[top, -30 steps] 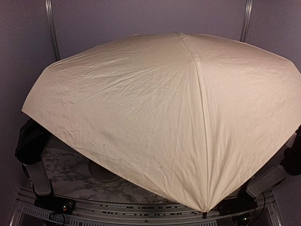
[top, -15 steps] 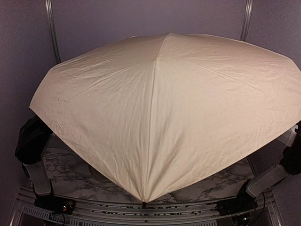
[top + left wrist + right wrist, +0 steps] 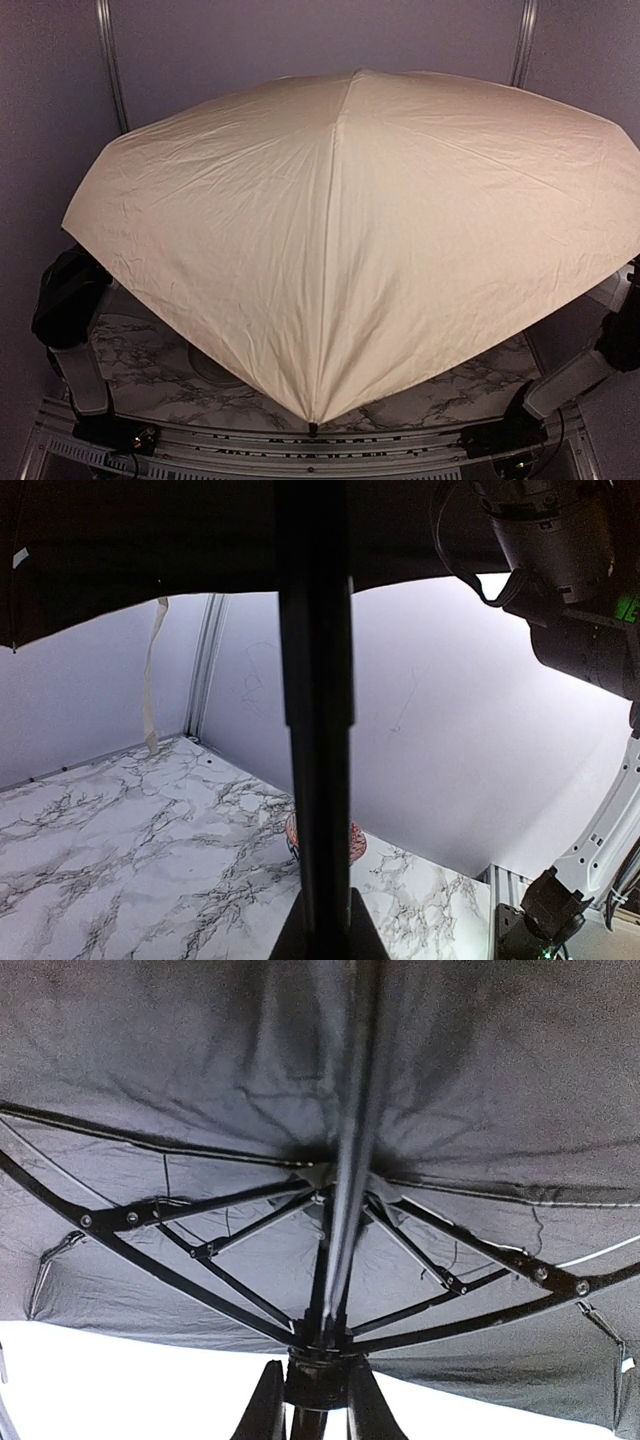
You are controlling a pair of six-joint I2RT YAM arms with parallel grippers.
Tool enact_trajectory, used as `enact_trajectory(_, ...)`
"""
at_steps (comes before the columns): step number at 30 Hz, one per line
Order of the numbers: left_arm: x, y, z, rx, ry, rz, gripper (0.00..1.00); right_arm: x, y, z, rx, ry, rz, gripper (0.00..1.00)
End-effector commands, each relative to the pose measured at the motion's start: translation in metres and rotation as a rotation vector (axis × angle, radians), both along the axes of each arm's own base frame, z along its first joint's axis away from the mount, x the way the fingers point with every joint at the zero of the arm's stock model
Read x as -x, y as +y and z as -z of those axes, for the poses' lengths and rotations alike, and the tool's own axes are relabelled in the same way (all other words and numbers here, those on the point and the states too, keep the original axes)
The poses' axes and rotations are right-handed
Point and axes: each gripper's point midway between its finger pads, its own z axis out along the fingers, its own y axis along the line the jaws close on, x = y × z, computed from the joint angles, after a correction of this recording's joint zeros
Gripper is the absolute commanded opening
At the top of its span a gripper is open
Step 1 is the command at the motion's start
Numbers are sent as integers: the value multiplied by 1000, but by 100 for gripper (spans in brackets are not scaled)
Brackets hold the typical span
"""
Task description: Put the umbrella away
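Comparing with a second ago: the cream fabric folding umbrella (image 3: 350,220) has spun. Its near rib tip is now at bottom centre of the top view instead of lower right. Barely any change over the last half second. Canopy is open: wrinkled matte cloth, domed, covering most of the white grey-veined marble table (image 3: 150,365). Underside is black lining on thin black metal ribs (image 3: 200,1289) with rivets. Left gripper (image 3: 325,935) is clenched on the straight black shaft (image 3: 315,730). Right gripper (image 3: 315,1400) pinches the black runner hub (image 3: 318,1365). Red-patterned round bowl (image 3: 358,842) sits on the marble, half hidden behind the shaft.
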Motion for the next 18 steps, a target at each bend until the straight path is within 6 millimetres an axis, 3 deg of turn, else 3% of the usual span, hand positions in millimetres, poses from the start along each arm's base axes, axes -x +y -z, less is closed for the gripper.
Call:
enact_trajectory(1, 11, 7, -54, 86, -116, 9, 0, -2, -22, -19, -23, -47, 100, 0)
enact_trajectory(3, 11, 7, -55, 89, -115, 10, 0, -1, -21, -18, -13, -54, 94, 0)
enact_trajectory(4, 12, 7, -56, 91, -115, 16, 0, 2, -19, -18, -1, -68, 81, 9)
enact_trajectory(5, 14, 7, -57, 93, -117, 25, 0, 5, -16, -17, 17, -80, 63, 30)
enact_trajectory(6, 15, 8, -58, 97, -119, 30, 0, 7, -11, -13, 46, -86, 40, 44)
enact_trajectory(8, 18, 10, -60, 107, -123, 42, 0, 13, -4, -9, 90, -99, -6, 55)
enact_trajectory(14, 23, 11, -65, 127, -134, 64, 0, 16, 2, 11, 149, -73, -57, 57)
enact_trajectory(18, 25, 9, -63, 131, -127, 85, 0, 21, 2, 11, 149, -83, -84, 46)
